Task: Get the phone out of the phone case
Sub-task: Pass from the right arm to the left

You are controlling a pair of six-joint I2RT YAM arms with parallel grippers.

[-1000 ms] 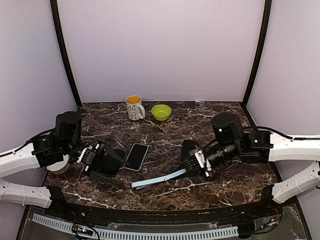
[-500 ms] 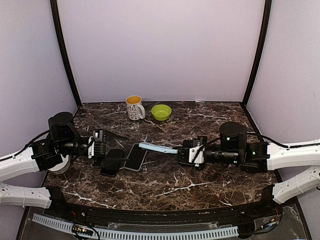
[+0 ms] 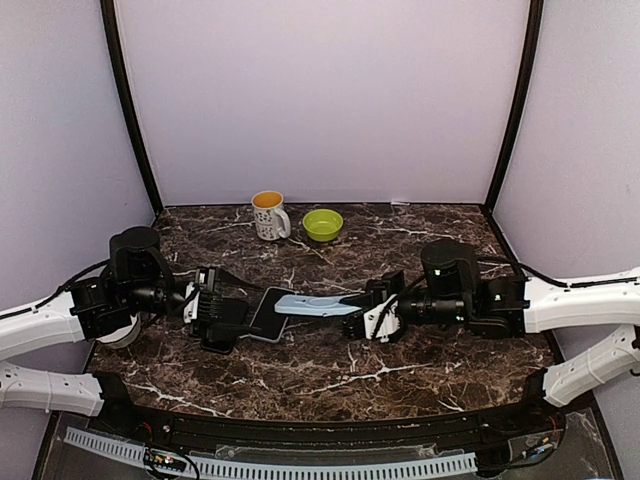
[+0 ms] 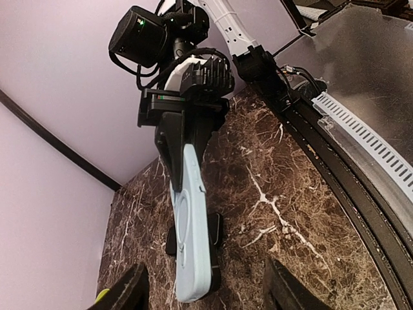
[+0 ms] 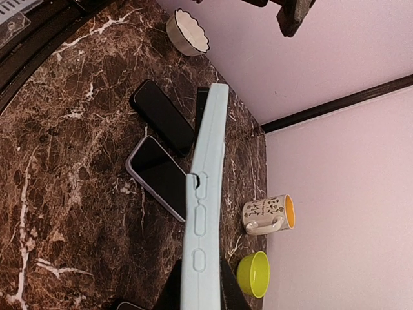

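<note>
A: Where's the phone (image 3: 262,318)?
B: Flat glossy slab on the veined marble table (image 3: 430,240).
A: Fingers?
B: Right fingers (image 5: 173,290) clamp the matte pale-blue phone case (image 3: 315,303) edge; left fingers (image 4: 129,292) spread, empty.

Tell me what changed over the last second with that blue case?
The right fingers, shut on the blue case, swung it back from near the front edge; it now hangs over one end of the phone. Nothing was grabbed or released. The phone, mug and green bowl stayed put; the left fingers stayed open.
</note>
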